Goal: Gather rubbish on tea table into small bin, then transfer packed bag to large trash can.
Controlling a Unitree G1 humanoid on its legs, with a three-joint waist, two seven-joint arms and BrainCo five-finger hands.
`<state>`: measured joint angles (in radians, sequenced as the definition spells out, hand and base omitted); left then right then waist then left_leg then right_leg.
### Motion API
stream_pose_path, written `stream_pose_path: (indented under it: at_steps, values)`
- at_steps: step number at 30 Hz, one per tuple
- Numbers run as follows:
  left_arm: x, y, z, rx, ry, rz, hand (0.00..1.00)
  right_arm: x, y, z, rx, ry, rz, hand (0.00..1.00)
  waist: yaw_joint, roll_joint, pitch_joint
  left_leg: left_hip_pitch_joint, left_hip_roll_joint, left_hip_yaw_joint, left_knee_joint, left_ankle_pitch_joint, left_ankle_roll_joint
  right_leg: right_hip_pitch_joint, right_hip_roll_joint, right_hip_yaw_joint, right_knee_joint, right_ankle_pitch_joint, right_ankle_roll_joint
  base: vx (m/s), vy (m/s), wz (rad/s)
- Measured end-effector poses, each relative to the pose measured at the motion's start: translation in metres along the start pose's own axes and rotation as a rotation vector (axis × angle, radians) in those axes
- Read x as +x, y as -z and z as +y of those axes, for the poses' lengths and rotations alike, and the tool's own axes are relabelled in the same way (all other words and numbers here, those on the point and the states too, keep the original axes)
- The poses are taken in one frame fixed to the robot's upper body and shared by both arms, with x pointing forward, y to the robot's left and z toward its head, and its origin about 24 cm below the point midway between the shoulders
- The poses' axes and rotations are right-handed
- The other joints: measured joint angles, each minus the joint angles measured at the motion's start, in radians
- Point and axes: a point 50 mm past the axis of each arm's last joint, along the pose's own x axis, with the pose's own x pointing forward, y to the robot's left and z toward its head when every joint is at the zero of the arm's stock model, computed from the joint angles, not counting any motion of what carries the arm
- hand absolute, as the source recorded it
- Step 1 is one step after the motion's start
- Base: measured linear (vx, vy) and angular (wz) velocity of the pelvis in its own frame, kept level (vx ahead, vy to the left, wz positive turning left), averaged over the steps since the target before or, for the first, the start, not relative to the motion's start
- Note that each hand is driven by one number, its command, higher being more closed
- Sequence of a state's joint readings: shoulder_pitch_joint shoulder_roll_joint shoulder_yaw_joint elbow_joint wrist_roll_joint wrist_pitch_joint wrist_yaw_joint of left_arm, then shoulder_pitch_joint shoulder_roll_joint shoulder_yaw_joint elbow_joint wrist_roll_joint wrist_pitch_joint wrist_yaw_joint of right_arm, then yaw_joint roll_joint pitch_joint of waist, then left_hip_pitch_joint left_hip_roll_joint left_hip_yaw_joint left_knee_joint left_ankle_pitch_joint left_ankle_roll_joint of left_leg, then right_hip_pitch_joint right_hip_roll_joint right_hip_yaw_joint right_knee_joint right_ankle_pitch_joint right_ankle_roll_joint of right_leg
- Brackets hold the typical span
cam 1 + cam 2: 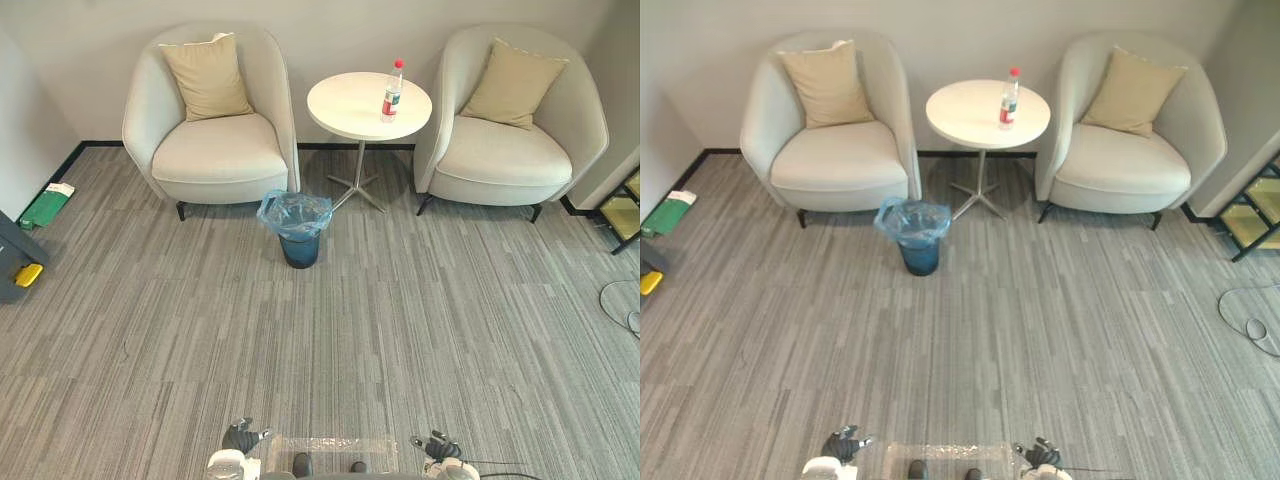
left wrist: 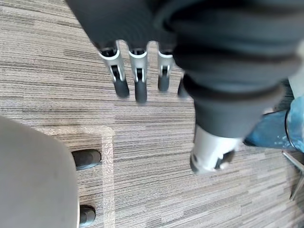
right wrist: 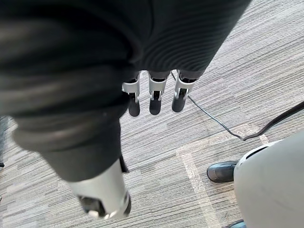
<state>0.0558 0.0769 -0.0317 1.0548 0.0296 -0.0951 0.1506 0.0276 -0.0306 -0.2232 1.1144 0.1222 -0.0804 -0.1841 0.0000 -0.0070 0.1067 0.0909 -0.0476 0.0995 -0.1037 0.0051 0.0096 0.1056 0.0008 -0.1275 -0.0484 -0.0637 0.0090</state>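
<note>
Fingers (image 2: 139,83) of left hand (image 2: 135,28) and right hand (image 3: 164,52) hang straight, empty.

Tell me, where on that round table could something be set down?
The round table is bare from the bottle, near its right edge, across to the side by the left armchair. Crowded: the bin by that armchair and the table's foot.
</note>
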Motion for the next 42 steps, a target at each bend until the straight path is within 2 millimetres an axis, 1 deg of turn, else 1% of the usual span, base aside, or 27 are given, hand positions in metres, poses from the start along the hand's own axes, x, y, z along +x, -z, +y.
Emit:
stream_pose_path:
  at_steps: [10,29,32,34,35,37,38,39,40,41,42]
  values:
    - [0.0,-0.001,-0.001,0.032,0.012,-0.004,0.0,-0.001,0.003,-0.001,0.018,-0.008,0.009,0.0,0.0,0.0,0.001,0.001,0.004,0.022,0.0,-0.004,-0.006,-0.001,0.004,0.023,-0.01,0.008,-0.004,-0.01,-0.011,-0.06]
    - [0.001,-0.002,-0.002,0.051,0.024,-0.001,0.0,-0.001,0.006,-0.003,0.123,-0.003,0.025,0.0,0.0,-0.001,0.001,0.014,0.012,0.033,0.0,-0.009,-0.011,0.011,0.013,0.032,-0.028,0.016,-0.008,-0.01,-0.011,-0.02]
    - [0.001,-0.002,-0.002,0.043,0.025,0.003,0.0,-0.001,0.006,-0.003,0.137,-0.006,0.025,0.0,-0.001,0.0,0.002,0.013,0.017,0.033,0.0,-0.011,-0.014,0.01,0.018,0.032,-0.029,0.016,-0.008,-0.01,-0.043,-0.01]
    - [0.002,-0.002,-0.002,0.035,0.024,0.01,0.0,-0.001,0.005,-0.004,0.155,-0.003,0.026,0.0,-0.002,0.002,0.003,0.005,0.022,0.037,0.002,-0.017,-0.022,-0.002,0.022,0.033,-0.018,0.008,-0.013,0.0,-0.042,-0.02]
    - [0.002,-0.004,-0.002,0.033,0.023,0.007,0.0,-0.001,0.005,-0.004,0.159,-0.003,0.023,0.0,-0.003,0.001,0.006,-0.015,0.025,0.039,0.031,-0.04,-0.029,-0.013,0.022,0.032,0.003,-0.008,-0.017,0.03,-0.051,-0.01]
    - [0.004,-0.008,0.001,0.023,0.016,-0.004,0.0,-0.001,0.003,-0.005,0.162,-0.001,0.011,0.0,-0.003,0.0,0.017,-0.093,0.042,0.049,0.194,-0.124,-0.038,-0.04,0.022,0.03,0.057,-0.041,-0.025,0.05,-0.073,-0.07]
    - [0.005,-0.011,0.002,-0.003,0.01,-0.01,0.0,0.0,0.002,-0.008,0.171,0.005,0.004,0.0,-0.002,0.01,0.034,-0.135,0.071,0.057,0.331,-0.189,-0.043,-0.036,0.032,0.031,0.08,-0.064,-0.036,0.04,-0.061,-0.1]
    - [0.005,-0.012,0.001,-0.01,0.011,-0.011,0.0,-0.001,0.002,-0.009,0.184,0.007,0.0,0.0,-0.001,0.016,0.04,-0.155,0.085,0.065,0.4,-0.217,-0.052,-0.034,0.038,0.03,0.088,-0.076,-0.043,0.02,-0.047,-0.02]
    - [0.005,-0.014,0.004,-0.036,0.006,-0.018,0.0,-0.002,0.002,-0.009,0.205,0.009,-0.009,0.0,-0.001,0.015,0.044,-0.208,0.107,0.091,0.535,-0.228,-0.064,-0.027,0.041,0.03,0.103,-0.098,-0.055,0.02,-0.037,-0.01]
    - [0.005,-0.017,0.006,-0.067,-0.003,-0.033,0.0,-0.002,0.002,-0.01,0.211,0.009,-0.016,0.0,-0.001,0.013,0.052,-0.255,0.13,0.112,0.66,-0.227,-0.064,-0.013,0.041,0.037,0.116,-0.103,-0.06,0.13,-0.039,-0.18]
    - [0.005,-0.023,0.006,-0.109,-0.013,-0.055,0.0,-0.003,-0.001,-0.008,0.217,0.001,-0.035,0.0,0.005,0.014,0.072,-0.316,0.171,0.138,0.828,-0.221,-0.06,0.011,0.047,0.054,0.136,-0.125,-0.086,0.17,-0.015,-0.29]
